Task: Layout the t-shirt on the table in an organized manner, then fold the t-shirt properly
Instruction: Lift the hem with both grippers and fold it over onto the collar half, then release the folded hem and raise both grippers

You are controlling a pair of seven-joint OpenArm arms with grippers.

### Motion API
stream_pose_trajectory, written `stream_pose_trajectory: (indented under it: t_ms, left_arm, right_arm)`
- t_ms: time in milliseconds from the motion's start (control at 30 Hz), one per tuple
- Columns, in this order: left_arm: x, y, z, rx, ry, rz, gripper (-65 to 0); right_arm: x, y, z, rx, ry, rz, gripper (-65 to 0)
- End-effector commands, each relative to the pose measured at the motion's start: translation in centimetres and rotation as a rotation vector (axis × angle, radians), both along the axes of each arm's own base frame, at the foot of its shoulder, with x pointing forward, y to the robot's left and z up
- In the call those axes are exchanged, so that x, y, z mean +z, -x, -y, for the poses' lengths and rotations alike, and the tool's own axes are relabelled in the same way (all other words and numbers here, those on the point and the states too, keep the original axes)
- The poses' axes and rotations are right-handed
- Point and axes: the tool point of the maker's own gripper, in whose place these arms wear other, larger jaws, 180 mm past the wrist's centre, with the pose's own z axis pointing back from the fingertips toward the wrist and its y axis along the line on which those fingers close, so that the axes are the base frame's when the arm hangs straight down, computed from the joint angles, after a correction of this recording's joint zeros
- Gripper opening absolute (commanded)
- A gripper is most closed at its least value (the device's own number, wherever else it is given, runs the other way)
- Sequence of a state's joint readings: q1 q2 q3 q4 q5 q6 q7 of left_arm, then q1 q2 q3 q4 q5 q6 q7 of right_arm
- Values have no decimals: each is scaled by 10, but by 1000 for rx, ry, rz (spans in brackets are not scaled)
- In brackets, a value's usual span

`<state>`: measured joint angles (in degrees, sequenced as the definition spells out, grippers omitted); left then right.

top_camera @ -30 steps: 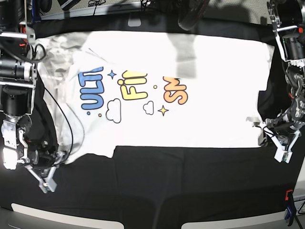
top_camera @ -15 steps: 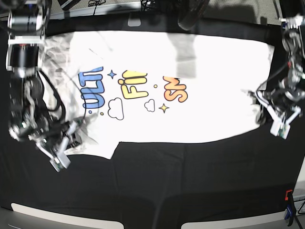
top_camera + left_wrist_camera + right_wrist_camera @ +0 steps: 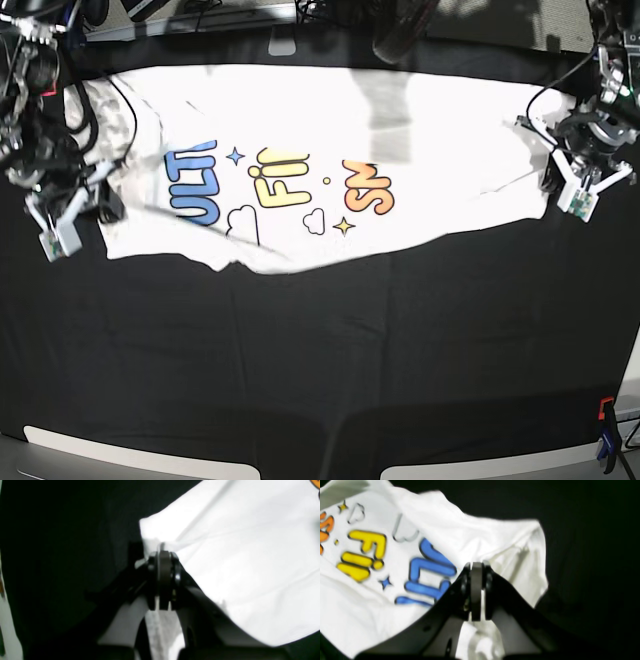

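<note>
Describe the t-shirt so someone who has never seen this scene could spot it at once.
On the black table, look along the far half: the t-shirt lies spread between the two arms. It is the only white cloth, printed with blue, yellow and orange cartoon letters.

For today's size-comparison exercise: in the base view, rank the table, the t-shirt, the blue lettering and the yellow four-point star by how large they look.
1. the table, far the largest
2. the t-shirt
3. the blue lettering
4. the yellow four-point star, smallest
No ties.
</note>
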<state>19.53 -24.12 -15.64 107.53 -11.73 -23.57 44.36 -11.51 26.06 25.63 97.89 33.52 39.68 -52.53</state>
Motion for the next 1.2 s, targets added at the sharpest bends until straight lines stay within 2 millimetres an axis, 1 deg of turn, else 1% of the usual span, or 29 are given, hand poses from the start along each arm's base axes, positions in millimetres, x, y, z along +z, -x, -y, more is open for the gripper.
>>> stream_pose_trajectory:
  t_ms: [0,100,200,300,367,433,600,733,833,1000,1067,1167]
  left_arm:
    - [13,-7,-7,6,-13,43,-650]
    - [17,-7,-18,36,-26,52,-650]
    - [23,-8,-34,77,-41,68,-650]
    - [30,-8,-49,117,-53,84,-650]
    - [33,-7,-53,134,-43,90,-650]
    - [32,-6,-52,136,-22,78,-650]
    - [28,-2,-40,105,39,49,-650]
    - [24,4,-40,102,38,20,-650]
    - [18,15,-36,80,34,-8,-650]
    - [10,42,-27,59,51,-61,-650]
    - [9,47,-25,52,48,-68,-650]
    - [9,48,-25,50,45,-69,-650]
  right_arm:
    - [14,-4,4,5,2,45,-650]
    - [6,8,8,-9,1,23,-650]
    - [1,15,9,-11,1,4,-650]
    - [1,15,9,-11,2,1,-650]
    - [1,15,9,-11,2,2,-650]
    - [1,15,9,-11,2,0,-650]
    - [-1,17,10,-11,8,-14,-650]
    - [-2,19,11,-10,14,-26,-650]
    - [-5,22,12,-10,22,-49,-650]
    - [-7,23,12,-10,27,-60,-650]
    - [-8,25,14,-10,34,-70,-650]
    - [-5,26,19,-24,44,-70,-650]
